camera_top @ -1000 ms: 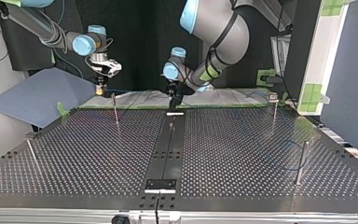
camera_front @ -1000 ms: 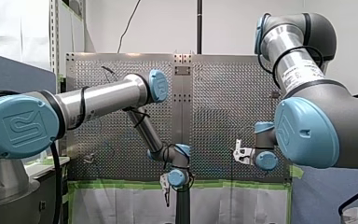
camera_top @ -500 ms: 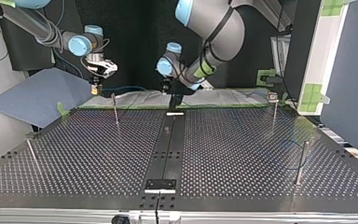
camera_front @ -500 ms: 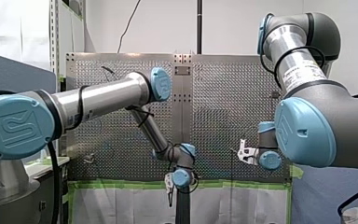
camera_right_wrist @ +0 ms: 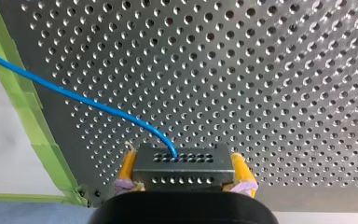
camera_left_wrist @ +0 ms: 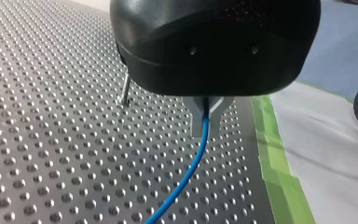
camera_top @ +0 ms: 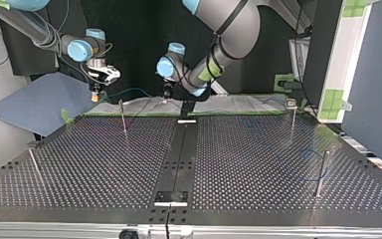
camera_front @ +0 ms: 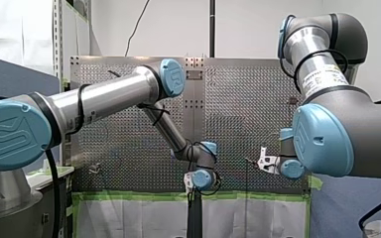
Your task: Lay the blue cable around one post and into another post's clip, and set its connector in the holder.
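- While the right gripper (camera_right_wrist: 184, 161) pinches the grey connector (camera_right_wrist: 182, 176), you see the blue cable (camera_right_wrist: 74, 97) leaving its top.
- You find the left gripper (camera_left_wrist: 207, 122) closed tight on that cable.

Silver arms (camera_front: 104, 99), blue joint caps (camera_front: 322, 139)

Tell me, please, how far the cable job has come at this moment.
Done: both grasps. My right gripper holds the connector between its yellow-padded fingers, and my left gripper has its fingers shut on the blue cable. In hand: both hang above the table's taped edge. Left to do: in the top view the cable rounds the right-hand front post, but the clip step and seating the connector look undone.
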Controlling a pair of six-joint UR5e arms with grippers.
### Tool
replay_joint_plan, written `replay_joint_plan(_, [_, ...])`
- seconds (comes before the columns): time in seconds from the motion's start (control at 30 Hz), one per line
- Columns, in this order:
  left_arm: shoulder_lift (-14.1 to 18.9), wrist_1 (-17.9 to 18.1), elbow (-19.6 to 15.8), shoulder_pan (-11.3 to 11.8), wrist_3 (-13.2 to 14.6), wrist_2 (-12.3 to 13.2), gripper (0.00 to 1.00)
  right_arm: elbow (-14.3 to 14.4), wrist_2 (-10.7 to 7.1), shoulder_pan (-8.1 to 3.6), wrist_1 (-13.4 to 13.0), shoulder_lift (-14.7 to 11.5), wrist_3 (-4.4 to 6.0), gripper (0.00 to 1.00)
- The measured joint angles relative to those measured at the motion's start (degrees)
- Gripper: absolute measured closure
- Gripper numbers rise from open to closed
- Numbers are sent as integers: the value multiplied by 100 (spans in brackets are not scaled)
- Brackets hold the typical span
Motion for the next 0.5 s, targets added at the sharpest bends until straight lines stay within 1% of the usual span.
replay_joint_plan(0.3, [36,-91,-2,-170,4,-31,100,-134,-14,-100,134,0,0,75])
replay_joint_plan(0.5, [40,-109,-1,-266,4,-39,100,-216,-34,-175,228,0,-56,75])
